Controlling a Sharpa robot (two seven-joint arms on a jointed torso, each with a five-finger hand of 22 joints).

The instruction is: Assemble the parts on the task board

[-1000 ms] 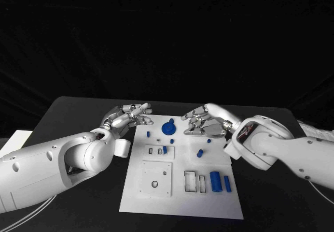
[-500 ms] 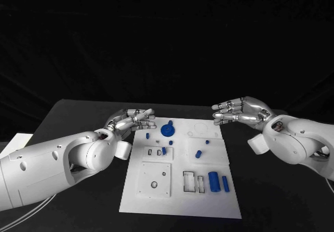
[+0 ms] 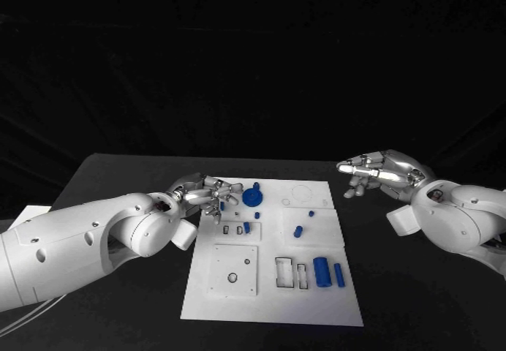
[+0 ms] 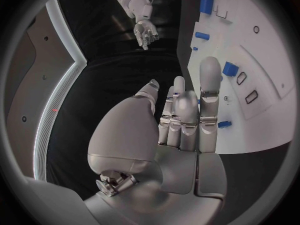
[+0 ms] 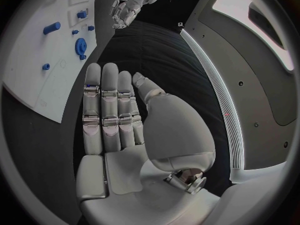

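The left hand (image 3: 208, 194), fingers apart and seemingly empty, hovers at the task board's (image 3: 276, 292) far left corner, likely reaching for a small blue peg (image 3: 221, 205); the right hand (image 3: 377, 172) waits empty off its far right edge.

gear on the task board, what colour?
Blue; the gear shows best in the head view.

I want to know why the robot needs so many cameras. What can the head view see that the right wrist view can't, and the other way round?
Only the head view shows the two blue cylinders near the front of the board, and the backs of both hands. Only the right wrist view shows the right hand from its palm side, fingers straight, holding nothing. Both show the white task board, the blue gear and the left hand.
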